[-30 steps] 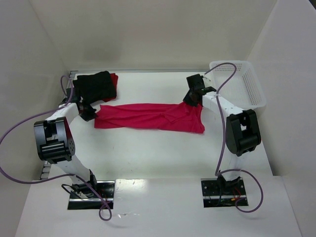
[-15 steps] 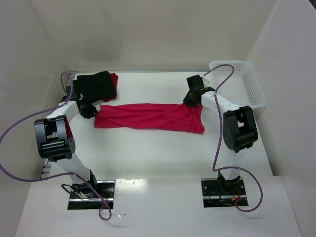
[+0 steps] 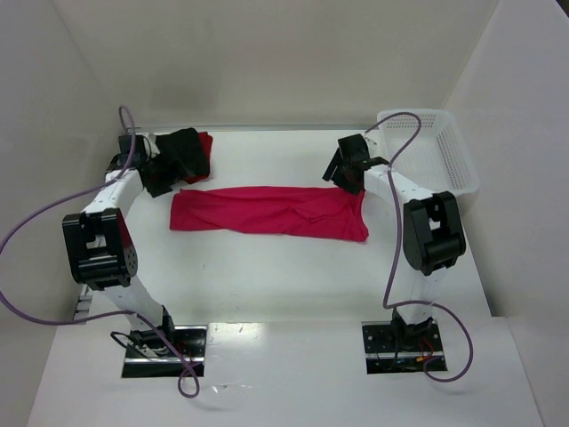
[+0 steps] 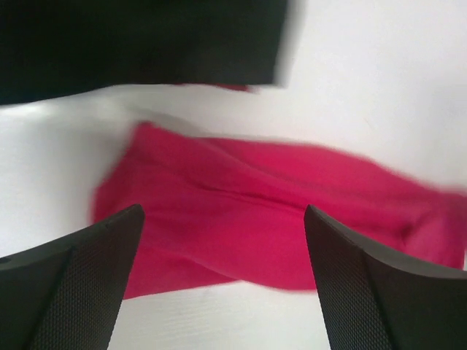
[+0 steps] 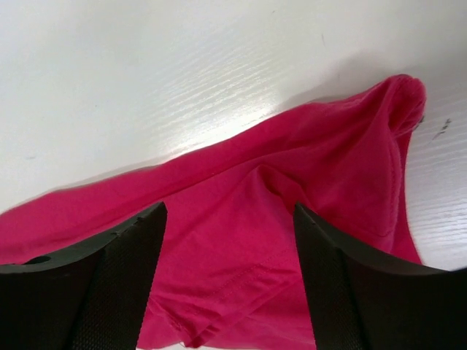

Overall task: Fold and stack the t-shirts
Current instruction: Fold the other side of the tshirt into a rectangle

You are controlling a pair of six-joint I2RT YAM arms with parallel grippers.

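Left gripper (image 4: 222, 215) and right gripper (image 5: 230, 211) have released the crimson-pink t-shirt (image 3: 267, 211).

Spread t-shirt (image 3: 267, 212) lies centre, folded t-shirts (image 3: 185, 153) behind-left, basket (image 3: 459, 165) far right.

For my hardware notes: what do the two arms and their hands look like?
The left arm and right arm have white links and bulky black joint housings; a purple cable loops beside each. The fingers of each hand are black, tapered, finely textured.
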